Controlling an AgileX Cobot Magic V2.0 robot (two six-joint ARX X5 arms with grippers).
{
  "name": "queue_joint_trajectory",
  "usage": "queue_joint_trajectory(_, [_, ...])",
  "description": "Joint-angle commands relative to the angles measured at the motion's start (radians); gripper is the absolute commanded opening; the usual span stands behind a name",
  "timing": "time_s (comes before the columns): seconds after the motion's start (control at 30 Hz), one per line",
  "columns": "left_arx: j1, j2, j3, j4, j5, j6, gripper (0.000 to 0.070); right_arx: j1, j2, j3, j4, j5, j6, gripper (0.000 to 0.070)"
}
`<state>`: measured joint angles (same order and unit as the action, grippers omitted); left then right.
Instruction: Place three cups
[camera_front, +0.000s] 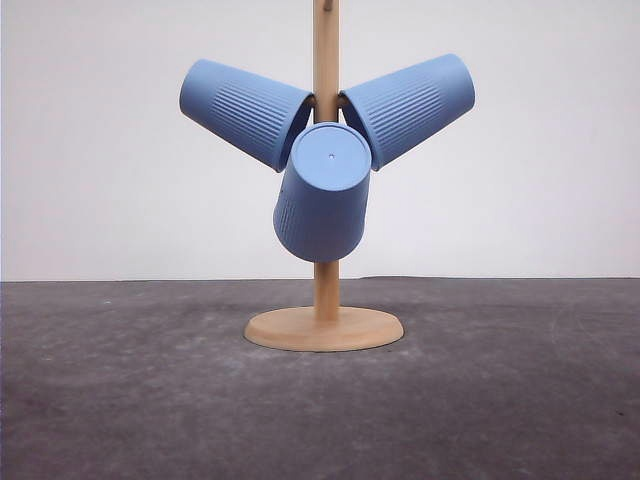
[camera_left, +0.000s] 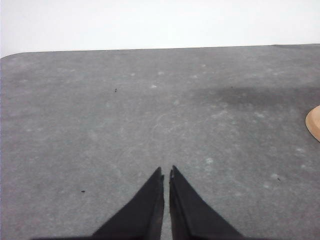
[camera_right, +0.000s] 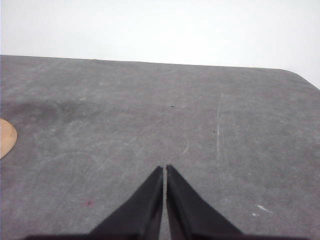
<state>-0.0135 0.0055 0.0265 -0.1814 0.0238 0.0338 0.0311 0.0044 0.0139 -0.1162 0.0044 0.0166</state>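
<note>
1. Wooden stand (camera_front: 325, 300): one upright post on a round, flat base, standing on the grey counter (camera_front: 120, 400) at the middle of the front view. An edge of the base also shows in the left wrist view (camera_left: 314, 122) and in the right wrist view (camera_right: 6, 137).
2. Left cup (camera_front: 245, 110): light blue, ribbed sides, hung on the stand's upper part, mouth toward the post, flat bottom tilted up and out to the left.
3. Right cup (camera_front: 408, 106): same make, hung opposite, mouth toward the post, bottom tilted up and out to the right.
4. Middle cup (camera_front: 322, 195): same make, hung on the near side of the post, just below the other two. Its round bottom faces the camera and its mouth slopes down. Its upper edge overlaps the mouths of both neighbours in the front view.
5. My left hand (camera_left: 166, 172): closed, empty, the two dark fingers tip to tip above bare counter, well apart from the stand.
6. My right hand (camera_right: 164, 170): closed, empty, fingers pressed together above bare counter, likewise well apart from the stand.
</note>
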Motion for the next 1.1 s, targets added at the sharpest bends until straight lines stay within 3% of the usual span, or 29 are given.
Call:
queue_joint_trajectory(0.0, [0.000, -0.001, -0.013, -0.005, -0.002, 0.000, 0.0000, 0.001, -0.001, -0.002, 0.011, 0.003, 0.009, 0.0009])
queue_joint_trajectory(1.07, [0.000, -0.001, -0.013, -0.005, -0.002, 0.000, 0.0000, 0.000, -0.001, -0.002, 0.011, 0.003, 0.009, 0.0009])
